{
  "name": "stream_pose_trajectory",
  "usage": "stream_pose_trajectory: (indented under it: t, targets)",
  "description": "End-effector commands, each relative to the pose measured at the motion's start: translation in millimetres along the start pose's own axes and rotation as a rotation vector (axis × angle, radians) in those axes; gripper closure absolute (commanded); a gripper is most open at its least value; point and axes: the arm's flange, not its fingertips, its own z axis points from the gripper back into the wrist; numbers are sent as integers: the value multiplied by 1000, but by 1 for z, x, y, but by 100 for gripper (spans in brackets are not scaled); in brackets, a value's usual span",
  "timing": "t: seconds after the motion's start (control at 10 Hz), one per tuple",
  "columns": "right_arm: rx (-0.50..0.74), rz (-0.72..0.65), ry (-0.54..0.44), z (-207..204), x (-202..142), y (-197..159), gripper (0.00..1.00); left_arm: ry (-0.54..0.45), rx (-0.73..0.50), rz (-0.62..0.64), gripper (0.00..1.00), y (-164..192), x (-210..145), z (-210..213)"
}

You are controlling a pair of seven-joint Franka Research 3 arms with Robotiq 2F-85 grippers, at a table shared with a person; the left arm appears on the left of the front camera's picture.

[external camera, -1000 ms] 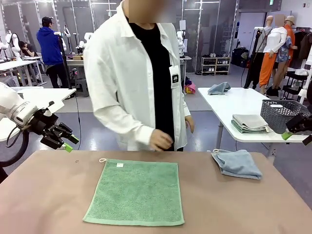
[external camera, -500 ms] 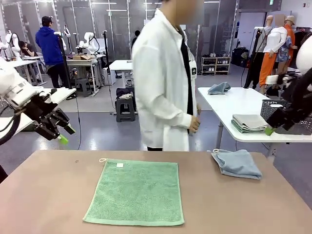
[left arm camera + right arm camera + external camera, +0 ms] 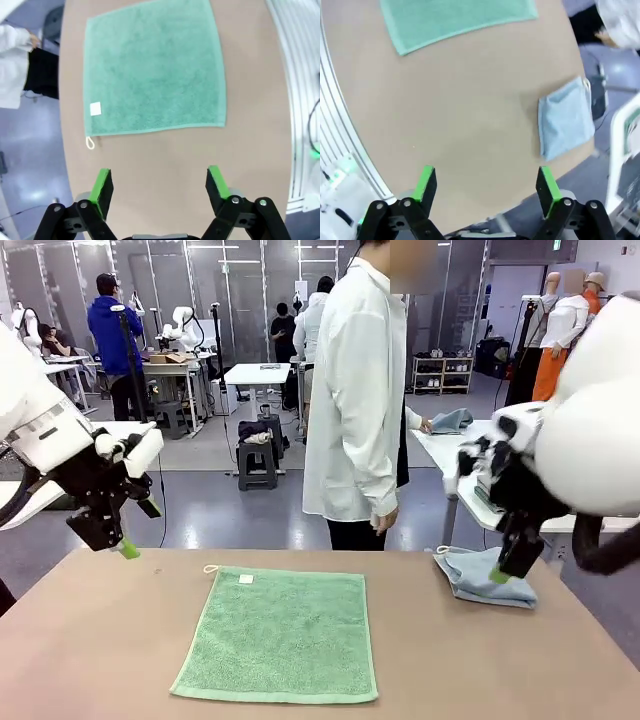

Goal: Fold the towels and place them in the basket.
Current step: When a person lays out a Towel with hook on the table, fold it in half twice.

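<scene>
Hovering left pincer (image 3: 159, 181), right pincer (image 3: 486, 182), agape

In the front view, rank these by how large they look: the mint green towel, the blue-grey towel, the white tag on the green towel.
1. mint green towel, spread flat
2. blue-grey towel, folded, clearly smaller
3. white tag, tiny

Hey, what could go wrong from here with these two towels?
The blue towel lies near the far right edge of the table; a nudge might push it off. The green towel lies flat, so open jaws may bunch it rather than pinch an edge. The person stands close to the far edge, perhaps within an arm's swing.
</scene>
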Motion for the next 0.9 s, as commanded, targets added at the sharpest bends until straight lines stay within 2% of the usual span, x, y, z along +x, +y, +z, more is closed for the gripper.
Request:
stream_pose_trajectory:
  t: [0.0, 0.2, 0.3, 0.4, 0.5, 0.8]
  targets:
    - [-20, 214, -35, -19, 3, 5, 0, 136, 51, 12, 0, -32, 26, -1]
    - [8, 279, -2, -27, 14, 24, 0, 232, 17, 43, 0, -44, 41, -3]
    - [-10, 276, -4, -29, 15, 27, 0, 264, 54, 6, 0, -44, 42, -6]
    - [-28, 217, -24, -30, 15, 21, 0, 171, 36, 0, 0, -40, 37, -1]
    - [17, 266, 1, -23, 24, 25, 0, 171, 36, 0, 0, -40, 37, -1]
    - [17, 266, 1, -23, 24, 25, 0, 171, 36, 0, 0, -40, 37, -1]
